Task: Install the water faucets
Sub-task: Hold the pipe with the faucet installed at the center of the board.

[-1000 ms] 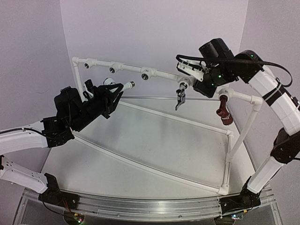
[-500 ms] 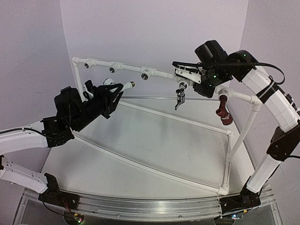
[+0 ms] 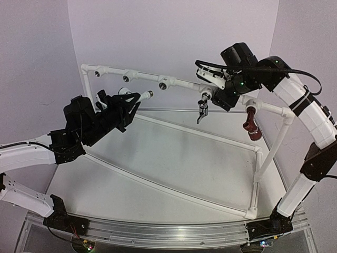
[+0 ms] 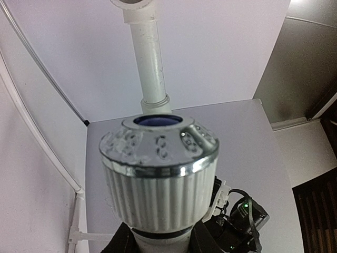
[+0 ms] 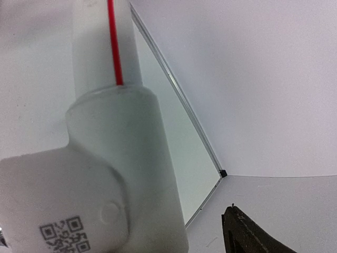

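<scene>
Top external: left claw point(image 3: 130, 103) grips white faucet point(image 3: 142, 96), right claw point(image 3: 212, 87) I cannot tell; silver faucet point(image 3: 202, 108) could drop if loosely seated

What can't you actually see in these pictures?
How the left gripper holds the white faucet: left wrist view, the faucet's head covers the fingers.
How wide the right gripper stands: right wrist view shows one fingertip; the tee blocks the rest.
Whether the silver faucet is seated: top view, too small.
</scene>
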